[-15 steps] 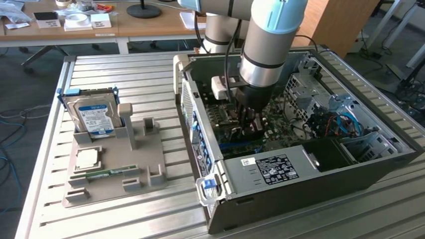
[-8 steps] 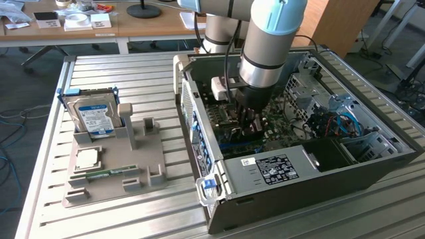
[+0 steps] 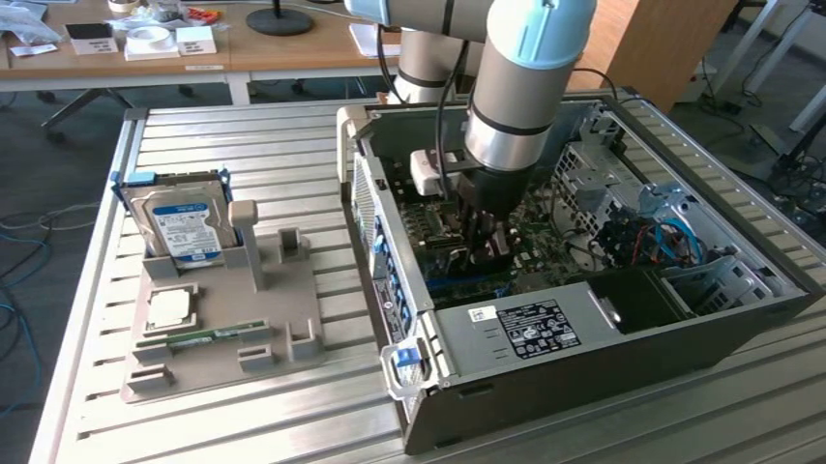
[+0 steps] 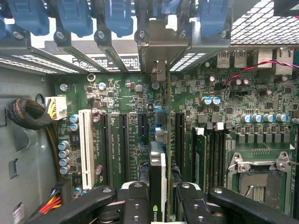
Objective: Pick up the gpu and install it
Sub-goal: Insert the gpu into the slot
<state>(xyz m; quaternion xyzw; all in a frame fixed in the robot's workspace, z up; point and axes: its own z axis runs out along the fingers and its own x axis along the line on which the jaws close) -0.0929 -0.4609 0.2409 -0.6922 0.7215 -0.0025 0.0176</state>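
Gpu (image 4: pixel 159 182) edge-on between motherboard (image 4: pixel 224 107) slots

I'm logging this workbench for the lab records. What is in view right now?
PC case: one, dark grey, open, on the slatted table.
Motherboard: one, green, inside the case.
GPU: one, on edge between the gripper fingers, over the motherboard slots.
Hard drive: one, blue-and-white label, upright in the grey holder.
RAM stick: one, green, flat in the holder.
CPU: one, pale, on the holder.
Desk: one, wooden, behind, with small items.
Arm: one, silver and light blue, reaching into the case.
Gripper: one, black, shut on the GPU.
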